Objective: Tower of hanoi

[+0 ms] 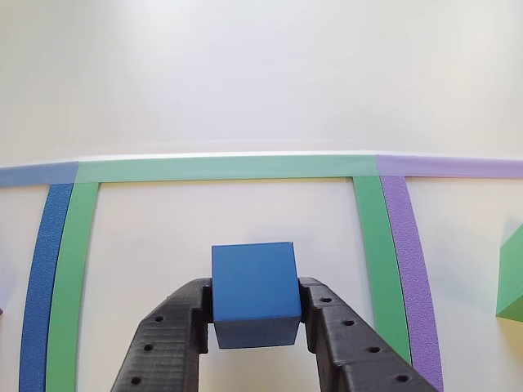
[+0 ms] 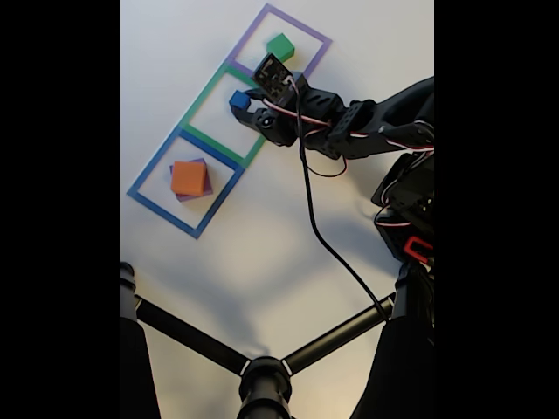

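I observe the tool [image 1: 254,304] clamped on the blue cube [image 1: 254,287], one black finger [image 1: 167,343] at each side face. The cube sits inside the green taped outline [image 1: 221,168] on the white bench [image 1: 245,73]. A blue strip [image 1: 42,278] lies left, purple tape [image 1: 413,278] right, and a green block's [image 1: 513,278] edge far right.

Bright, even light (perhaps overexposed)
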`<act>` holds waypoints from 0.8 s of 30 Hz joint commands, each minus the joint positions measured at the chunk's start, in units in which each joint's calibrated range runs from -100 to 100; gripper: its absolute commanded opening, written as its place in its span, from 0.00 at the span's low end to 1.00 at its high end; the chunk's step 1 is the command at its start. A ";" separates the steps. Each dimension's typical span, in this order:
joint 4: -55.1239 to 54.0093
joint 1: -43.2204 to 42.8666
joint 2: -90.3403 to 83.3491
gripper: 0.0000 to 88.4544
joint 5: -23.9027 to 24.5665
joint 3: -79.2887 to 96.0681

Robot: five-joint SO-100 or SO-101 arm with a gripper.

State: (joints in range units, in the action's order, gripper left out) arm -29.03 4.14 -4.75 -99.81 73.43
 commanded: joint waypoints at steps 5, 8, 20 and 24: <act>-6.14 -0.52 3.07 0.04 -0.19 -0.60; -7.68 -0.83 4.51 0.04 -0.19 -0.51; -12.05 -1.74 6.51 0.09 -0.19 2.85; -13.34 -1.74 6.75 0.10 -0.19 3.94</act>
State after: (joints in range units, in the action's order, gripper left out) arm -40.19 3.05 2.31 -99.62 77.04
